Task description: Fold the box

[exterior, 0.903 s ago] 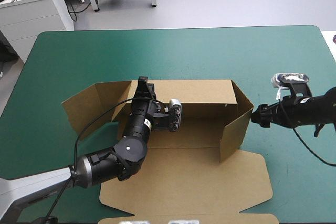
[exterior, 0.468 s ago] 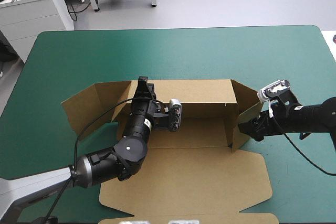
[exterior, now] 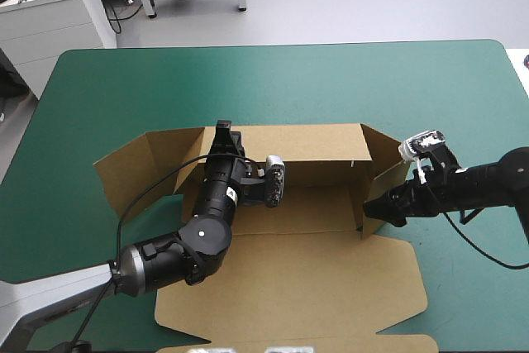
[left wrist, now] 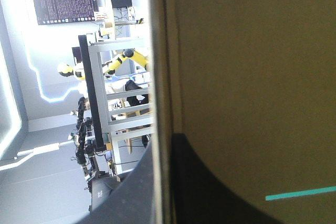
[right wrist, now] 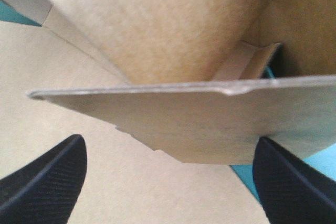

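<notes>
Box point(exterior: 318, 204) sits mid-counter point(exterior: 273, 80), shifted toward 6 o'clock: back wall point(exterior: 318, 145) upright on the 12 o'clock side, lid point(exterior: 297, 287) flat toward 6. Left tool point(exterior: 223, 131) is clamped on the back wall's top edge near its 9 o'clock end; its wrist view shows the board edge pinched between fingers point(left wrist: 210, 192) that are all but together. Right tool point(exterior: 369, 209) is at the 3 o'clock end, fingers point(right wrist: 47, 182) apart, holding nothing. The flap point(exterior: 382, 167) there stands raised and swung partly inward, its free edge lying across just ahead of the gap between them. Cannot tell whether a finger touches it. Opposite flap point(exterior: 132, 167) at 9 o'clock splays outward, untouched. Judgement: step in hand is turning the 3 o'clock flap in. Risks: an unclamped push may let the flap slide off a finger and spring outward. A push away from the crease may buckle the board. The back wall is pinned only near 9 o'clock, so its 3 o'clock end may lean or twist under load. A strong push toward 9 o'clock may skate the whole box across the counter.
</notes>
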Robot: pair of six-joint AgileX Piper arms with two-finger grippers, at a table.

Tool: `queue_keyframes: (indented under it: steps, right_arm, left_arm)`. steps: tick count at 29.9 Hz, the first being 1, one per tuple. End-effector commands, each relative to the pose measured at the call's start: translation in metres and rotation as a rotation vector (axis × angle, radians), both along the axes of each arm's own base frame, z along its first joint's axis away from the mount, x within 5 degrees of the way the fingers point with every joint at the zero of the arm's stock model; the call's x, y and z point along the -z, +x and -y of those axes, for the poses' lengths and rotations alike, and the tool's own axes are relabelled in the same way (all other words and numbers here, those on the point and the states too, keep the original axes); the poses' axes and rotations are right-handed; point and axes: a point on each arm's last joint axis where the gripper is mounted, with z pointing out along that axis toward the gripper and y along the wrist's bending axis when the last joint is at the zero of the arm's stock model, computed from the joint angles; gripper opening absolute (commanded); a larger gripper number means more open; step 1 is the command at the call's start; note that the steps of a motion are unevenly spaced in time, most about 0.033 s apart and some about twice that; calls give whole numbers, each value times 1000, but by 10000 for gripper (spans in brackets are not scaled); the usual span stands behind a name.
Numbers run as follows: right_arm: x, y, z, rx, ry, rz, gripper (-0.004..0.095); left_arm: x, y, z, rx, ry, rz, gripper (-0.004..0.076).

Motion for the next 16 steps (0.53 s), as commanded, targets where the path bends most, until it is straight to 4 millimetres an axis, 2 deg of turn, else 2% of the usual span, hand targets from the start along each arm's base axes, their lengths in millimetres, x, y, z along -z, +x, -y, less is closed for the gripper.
queue_keyframes:
  steps: [1, 7, 16]
  right_arm:
    - [-16, -7, -7, -21, 89, -6, 796]
    - [-23, -19, -15, -30, 80, -20, 796]
    - [-54, -60, -42, -103, 154, 73, 796]
  left_arm:
    - [-22, -3, -2, 16, -40, 78, -10]
    - [-22, -3, -2, 16, -40, 78, -10]
    - [-22, -3, -2, 16, -40, 78, -10]
